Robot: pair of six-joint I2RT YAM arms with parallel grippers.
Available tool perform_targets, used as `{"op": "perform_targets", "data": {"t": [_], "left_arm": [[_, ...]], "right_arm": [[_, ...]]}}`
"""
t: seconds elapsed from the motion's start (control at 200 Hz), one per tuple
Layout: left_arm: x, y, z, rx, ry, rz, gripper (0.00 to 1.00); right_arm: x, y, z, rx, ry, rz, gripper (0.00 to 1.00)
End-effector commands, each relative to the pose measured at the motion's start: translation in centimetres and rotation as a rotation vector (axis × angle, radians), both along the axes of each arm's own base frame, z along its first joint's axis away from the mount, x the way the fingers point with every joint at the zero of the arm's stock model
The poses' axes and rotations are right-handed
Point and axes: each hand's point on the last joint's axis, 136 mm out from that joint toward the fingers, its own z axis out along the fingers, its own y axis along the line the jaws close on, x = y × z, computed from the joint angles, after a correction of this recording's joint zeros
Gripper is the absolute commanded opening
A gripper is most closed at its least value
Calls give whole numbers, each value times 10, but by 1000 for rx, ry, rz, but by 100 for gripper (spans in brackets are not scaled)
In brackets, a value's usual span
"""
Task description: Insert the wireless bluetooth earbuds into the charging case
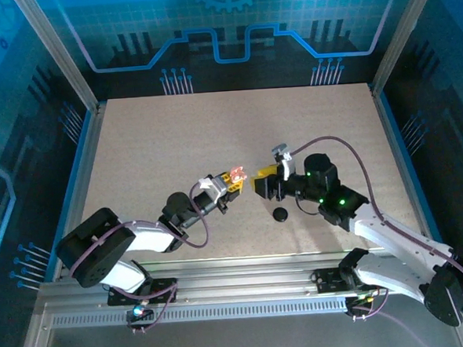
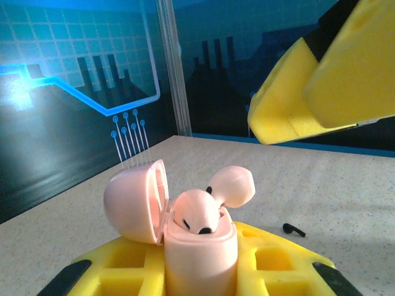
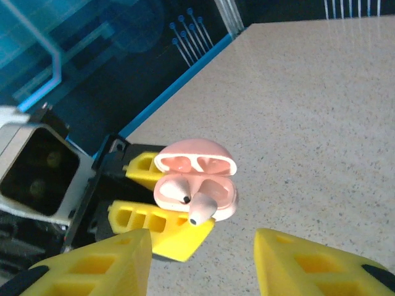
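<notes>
My left gripper (image 1: 230, 181) is shut on the pink charging case (image 2: 200, 259), held upright above the table with its lid (image 2: 137, 200) swung open. One pale pink earbud (image 2: 196, 213) sits in its socket. The second pale pink earbud (image 2: 234, 184) leans out of the other socket, only partly in; from the right wrist it shows as a tilted rounded head over the case's rim (image 3: 227, 198). My right gripper (image 3: 203, 259) stands open just in front of the case, with nothing between its yellow fingers (image 2: 321, 80). A tiny black earbud (image 2: 294, 229) lies on the table beyond.
A round black puck (image 1: 279, 214) lies on the table in front of the right gripper (image 1: 265, 177). The speckled tabletop (image 1: 174, 138) stretches wide behind both arms, bounded by metal frame posts and blue walls.
</notes>
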Motion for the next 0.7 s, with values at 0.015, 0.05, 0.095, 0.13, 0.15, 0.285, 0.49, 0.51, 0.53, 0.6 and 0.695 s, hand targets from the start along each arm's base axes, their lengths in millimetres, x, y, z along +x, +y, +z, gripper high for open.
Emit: {"op": "perform_targets", "data": {"t": [0.015,0.05,0.095,0.13,0.15,0.285,0.49,0.51,0.53,0.6,0.695], "left_arm": [[-13,0,15,-46,-30,-49,15],[-14,0,16,-49,-31,-52,15],[-15,0,17,-50,-31,-54,15],[-15,0,17,-52,-31,-55,15],[-15,0,18,-53,-32,-56,15],[-16,0,18,-54,-34,-60,14],[-24,-4,20,-65,-25,-109,14],[-24,-4,22,-66,-28,-112,14],[-24,-4,21,-65,-29,-115,14],[-25,-5,24,-67,-36,-120,14],[-28,-6,25,-69,-39,-136,14]], "right_arm": [[-14,-2,15,-75,-176,101,49],[-14,-3,14,-82,-180,102,50],[-15,-3,15,-85,-180,104,50],[-15,-2,15,-86,-178,107,51],[-15,-2,15,-85,-178,108,51],[-16,-1,16,-81,-170,115,55],[-23,-2,18,-120,-244,159,56],[-23,-3,17,-128,-253,163,56],[-24,-3,18,-134,-265,168,56],[-24,-5,17,-157,-292,171,57],[-26,-6,16,-178,-318,192,57]]}}
